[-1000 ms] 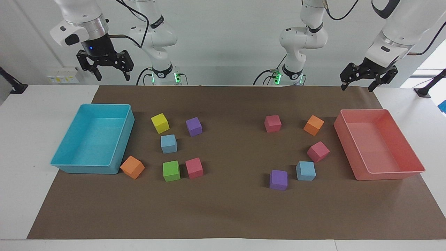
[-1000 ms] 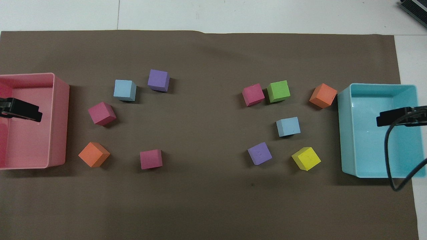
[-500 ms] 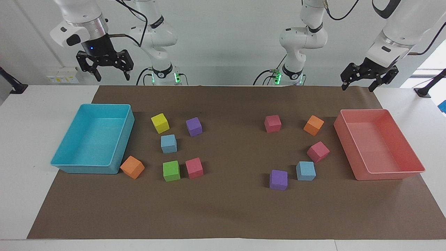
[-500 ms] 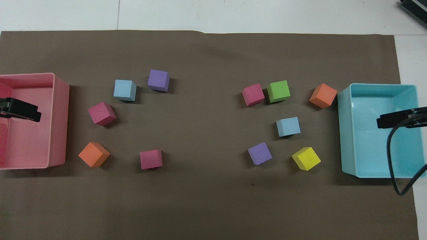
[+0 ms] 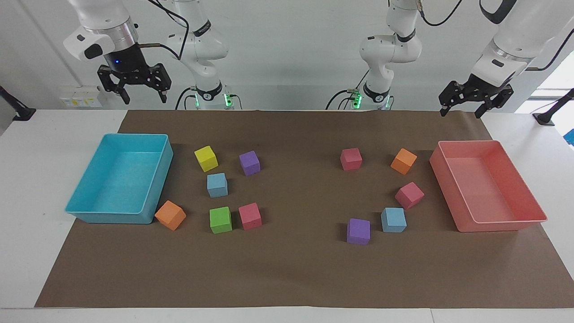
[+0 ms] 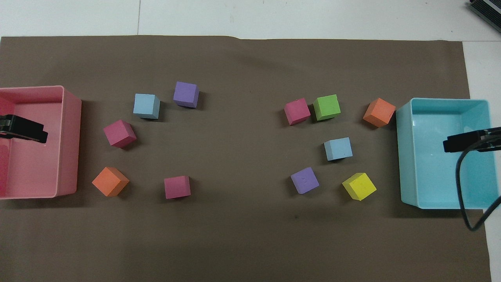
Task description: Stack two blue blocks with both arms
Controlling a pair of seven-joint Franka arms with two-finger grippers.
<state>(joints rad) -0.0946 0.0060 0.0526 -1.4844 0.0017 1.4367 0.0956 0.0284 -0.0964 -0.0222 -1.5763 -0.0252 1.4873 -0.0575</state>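
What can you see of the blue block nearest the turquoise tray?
The blue block is a small, matte, light sky-blue cube that looks like foam. It sits flat on the brown mat, alone and unstacked, touching nothing else. It lies between the yellow cube, nearer the robots, and the green cube, farther out. No claw is near it.

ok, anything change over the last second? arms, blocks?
Barely. The right gripper has hardly moved over the turquoise tray's end, open and empty; the left gripper has kept still over the pink tray, open too. Nothing taken hold of or let go. Both blue blocks and every other cube sit where they were, unstacked.
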